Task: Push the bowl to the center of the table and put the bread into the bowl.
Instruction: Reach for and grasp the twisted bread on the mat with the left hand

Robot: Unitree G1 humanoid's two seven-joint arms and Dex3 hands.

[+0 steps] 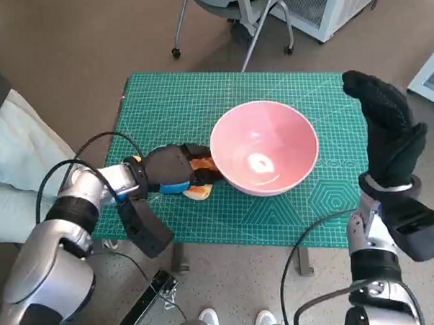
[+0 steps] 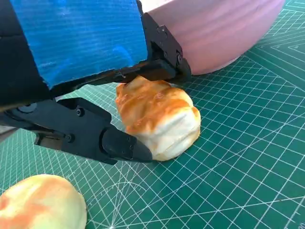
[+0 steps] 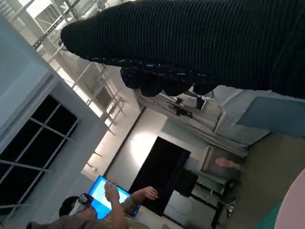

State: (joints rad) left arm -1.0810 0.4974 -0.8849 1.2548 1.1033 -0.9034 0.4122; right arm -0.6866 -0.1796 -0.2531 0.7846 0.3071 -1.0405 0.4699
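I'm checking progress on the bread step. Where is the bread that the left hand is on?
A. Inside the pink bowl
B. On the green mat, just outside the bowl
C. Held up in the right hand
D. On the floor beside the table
B: the bread sits on the mat between the left hand's fingers, beside the bowl, whose inside holds nothing.

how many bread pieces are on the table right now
2. One bread roll lies on the green mat between the left hand's fingers, beside the pink bowl. A second roll shows only in the left wrist view, lying apart from the first.
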